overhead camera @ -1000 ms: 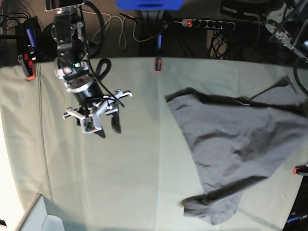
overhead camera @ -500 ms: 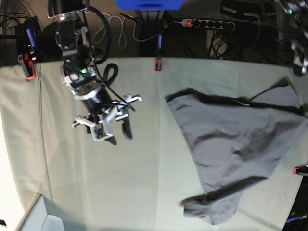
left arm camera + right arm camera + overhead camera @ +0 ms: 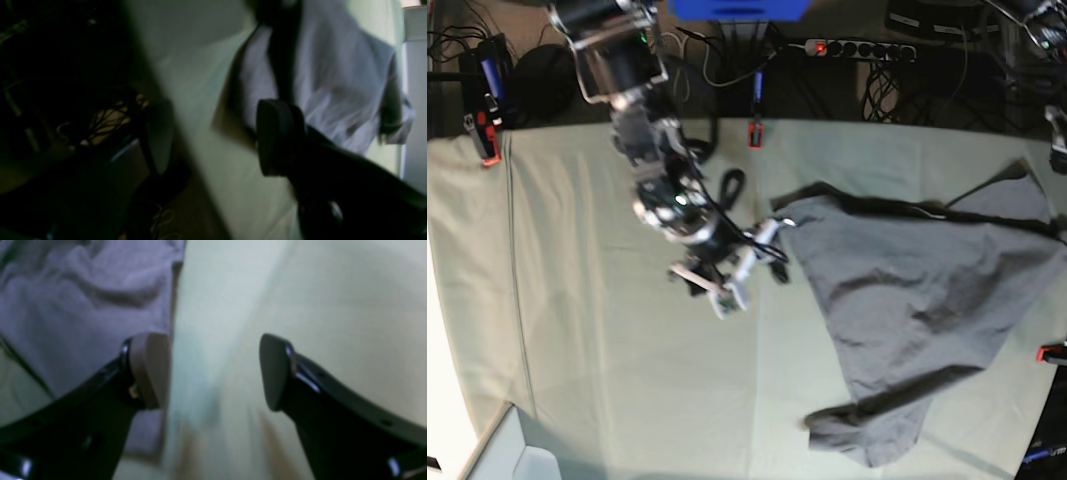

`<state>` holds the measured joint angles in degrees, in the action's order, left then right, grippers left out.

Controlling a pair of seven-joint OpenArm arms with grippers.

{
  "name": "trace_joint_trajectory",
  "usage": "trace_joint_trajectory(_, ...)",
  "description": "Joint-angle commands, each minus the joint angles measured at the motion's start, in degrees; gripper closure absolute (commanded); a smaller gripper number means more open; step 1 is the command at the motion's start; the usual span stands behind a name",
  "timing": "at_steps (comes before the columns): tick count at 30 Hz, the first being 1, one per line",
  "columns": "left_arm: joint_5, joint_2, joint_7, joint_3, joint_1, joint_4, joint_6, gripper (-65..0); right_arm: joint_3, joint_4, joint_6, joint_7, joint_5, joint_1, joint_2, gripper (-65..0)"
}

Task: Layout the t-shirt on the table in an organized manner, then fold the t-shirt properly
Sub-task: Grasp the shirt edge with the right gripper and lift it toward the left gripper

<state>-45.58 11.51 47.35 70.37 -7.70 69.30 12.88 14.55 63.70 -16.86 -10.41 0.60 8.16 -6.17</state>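
The grey t-shirt (image 3: 917,300) lies crumpled in a rough triangle on the right half of the table (image 3: 577,330). My right gripper (image 3: 757,278) is open and empty, just left of the shirt's upper-left corner. In the right wrist view the open right gripper (image 3: 215,370) hangs over the pale green table (image 3: 300,290), with the shirt's edge (image 3: 83,290) by its left finger. The left wrist view is blurred. It shows my left gripper (image 3: 218,136) open over the table's back edge, with the shirt (image 3: 333,76) beyond it. In the base view only part of the left arm (image 3: 1057,130) shows at the right edge.
Red-black clamps sit at the back edge (image 3: 754,133), the back left (image 3: 487,135) and the right edge (image 3: 1052,352). A power strip (image 3: 857,48) and cables lie behind the table. A pale box corner (image 3: 517,450) stands at the front left.
The right arm has swung right across the table, from the left half to the shirt's upper-left corner, still open. The shirt has not moved.
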Motion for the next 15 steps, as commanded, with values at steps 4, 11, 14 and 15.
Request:
trace_joint_trajectory(4,0.88,3.13,-0.19,0.09,2.3,-1.12,0.43,-38.1,0.44,-9.42,-0.24,1.4,-0.56,6.91,-2.83,-43.3)
trace_joint_trajectory(11,8.7,2.87,-0.72,-1.31,5.81,-1.82,0.7,-38.2,0.27,-24.71,-0.32,1.58,-0.56,15.79,-2.83,-43.3)
trace_joint_trajectory(14,10.64,2.34,-0.72,-1.31,6.96,-1.91,0.7,-38.3,0.27,-29.02,-0.32,3.87,-0.56,17.11,-2.83,-43.3)
trace_joint_trajectory(15,11.17,1.64,-0.72,-1.31,7.48,-1.91,0.7,-38.3,0.27,-29.64,-0.76,4.83,-0.56,17.02,-2.83,-43.3)
